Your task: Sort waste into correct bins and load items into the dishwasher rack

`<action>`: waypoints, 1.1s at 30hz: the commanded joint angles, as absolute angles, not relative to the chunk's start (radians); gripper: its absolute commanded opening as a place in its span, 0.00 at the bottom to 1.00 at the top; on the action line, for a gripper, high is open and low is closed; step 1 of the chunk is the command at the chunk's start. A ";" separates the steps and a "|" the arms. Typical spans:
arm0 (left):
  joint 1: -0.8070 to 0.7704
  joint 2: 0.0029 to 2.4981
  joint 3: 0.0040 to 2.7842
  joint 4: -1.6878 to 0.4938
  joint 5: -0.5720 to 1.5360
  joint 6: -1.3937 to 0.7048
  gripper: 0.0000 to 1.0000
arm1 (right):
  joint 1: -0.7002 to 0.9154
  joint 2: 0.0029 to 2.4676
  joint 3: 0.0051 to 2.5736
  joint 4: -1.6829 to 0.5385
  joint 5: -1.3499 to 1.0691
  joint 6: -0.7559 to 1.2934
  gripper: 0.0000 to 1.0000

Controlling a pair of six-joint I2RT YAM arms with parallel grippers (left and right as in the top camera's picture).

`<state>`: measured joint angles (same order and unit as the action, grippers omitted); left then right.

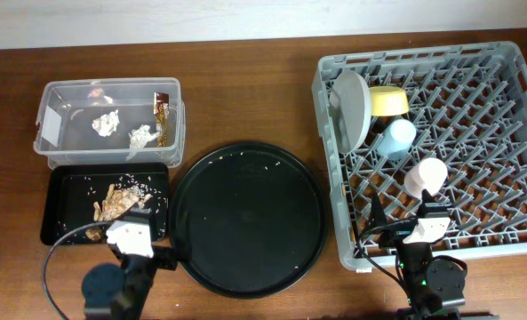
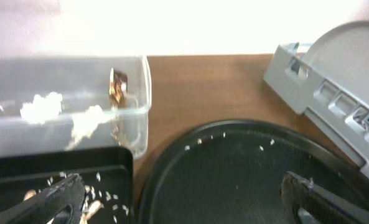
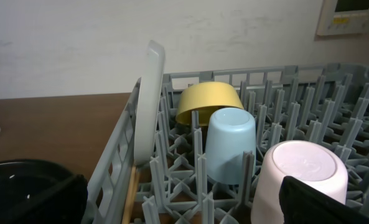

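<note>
Here the left gripper (image 2: 184, 208) and right gripper (image 3: 178, 211) gape wide, holding nothing. Plate (image 3: 148, 106), yellow bowl (image 3: 209, 99), blue cup (image 3: 231, 143) and pink cup (image 3: 302, 171) stand in the rack (image 3: 116, 168). Tissue (image 1: 107, 123) and wrapper (image 1: 163, 111) lie in the clear tub (image 1: 112, 86), crumbs (image 1: 116, 200) in the black tray (image 1: 54, 209).

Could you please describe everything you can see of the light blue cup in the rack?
The light blue cup is plain, smooth and matte, plastic by its look, with no handle visible. It stands upside down, base up, among the upright pegs of the grey dishwasher rack. The yellow bowl sits just behind it, the pink cup nearer the right wrist camera; contact with either is unclear.
</note>
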<state>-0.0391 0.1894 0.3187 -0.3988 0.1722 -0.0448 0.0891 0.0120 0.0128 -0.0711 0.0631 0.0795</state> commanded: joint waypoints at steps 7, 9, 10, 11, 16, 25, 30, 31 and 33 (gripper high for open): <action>-0.035 0.051 0.280 -0.352 0.157 0.054 0.99 | 0.083 0.004 0.006 -0.075 0.064 0.086 0.99; -0.035 0.051 0.278 -0.351 0.127 0.055 0.99 | 0.083 0.004 0.006 -0.075 0.064 0.086 0.99; -0.035 0.049 0.270 -0.347 0.113 0.054 0.99 | 0.083 0.004 0.006 -0.075 0.064 0.086 0.99; -0.035 0.049 0.256 -0.334 0.108 0.054 0.99 | 0.083 0.004 0.006 -0.075 0.064 0.085 0.99; -0.036 0.007 0.086 -0.052 0.108 0.045 0.99 | 0.083 0.004 0.006 -0.075 0.064 0.086 0.99; -0.036 0.005 0.008 -0.072 0.082 0.039 0.99 | 0.083 0.004 0.006 -0.075 0.064 0.085 0.99; -0.036 0.005 0.008 -0.073 0.082 0.039 0.99 | 0.083 0.004 0.006 -0.075 0.064 0.085 0.99; -0.036 0.005 0.008 -0.073 0.082 0.039 0.99 | 0.083 0.004 0.006 -0.075 0.064 0.086 0.99; -0.036 0.005 0.008 -0.073 0.082 0.039 0.99 | 0.083 0.004 0.006 -0.075 0.064 0.086 0.99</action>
